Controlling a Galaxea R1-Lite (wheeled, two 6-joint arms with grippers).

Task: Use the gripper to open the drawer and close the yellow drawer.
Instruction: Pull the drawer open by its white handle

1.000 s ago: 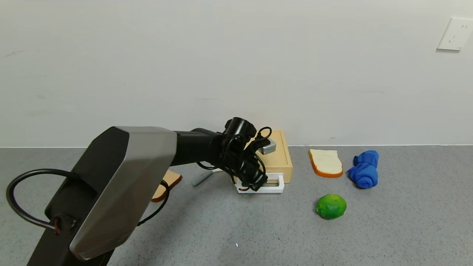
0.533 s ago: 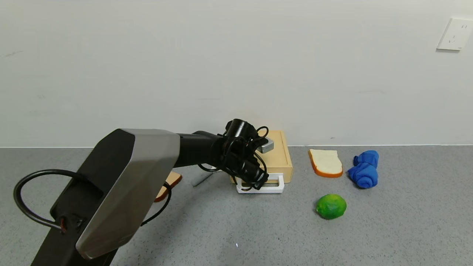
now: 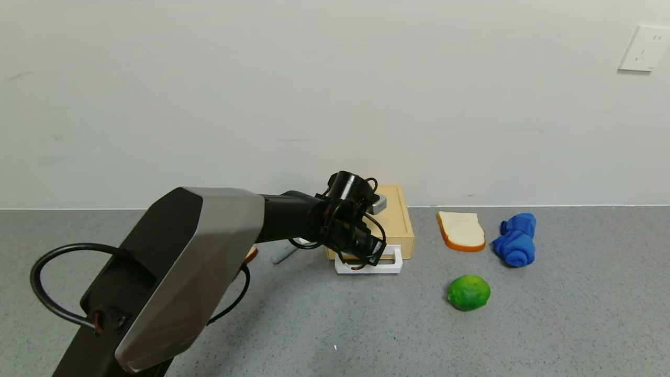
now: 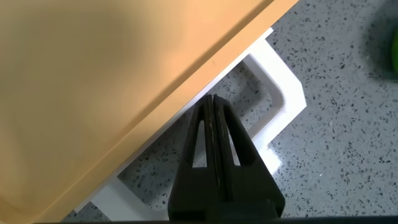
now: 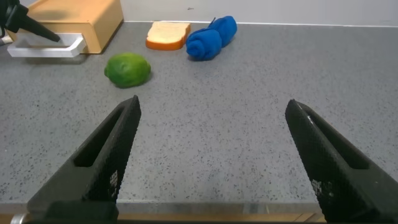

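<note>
Nearest: right end effector (image 5: 211, 168), fingers spread wide, empty, low over the grey tabletop (image 3: 549, 324), parked well apart from the work. Not seen in head view.

Mid-field: lime (image 3: 469, 292) alone on tabletop, near the drawer front, to the robot's right of it.

Work zone: left end effector (image 3: 366, 254), fingers pressed together into one thin blade, tip inside the white loop handle (image 3: 390, 264) of the drawer (image 3: 395, 222). Wrist view shows the blade (image 4: 213, 134) in the handle opening (image 4: 283, 102), tip just at the drawer's tan front face (image 4: 186, 93). Not pinching the handle; reads as hooking in to pull. Drawer tray looks flush w/ box, i.e. at or near shut; exact gap cannot be told.

Far: bread slice (image 3: 461, 231) and blue cloth (image 3: 516, 240) to the right of the drawer, clear of its travel. Wall socket (image 3: 644, 48) high on the wall.

Judgement, step in hand: hooking the shut drawer's handle, to pull it open. To do well:
- keep blade centred in loop, pull straight along slide axis, no sideways load;
- box is light and unanchored, so expect it to skid away from the wall; go slow;
- stop once the drawer is open, then lift out w/o snagging the loop.
</note>
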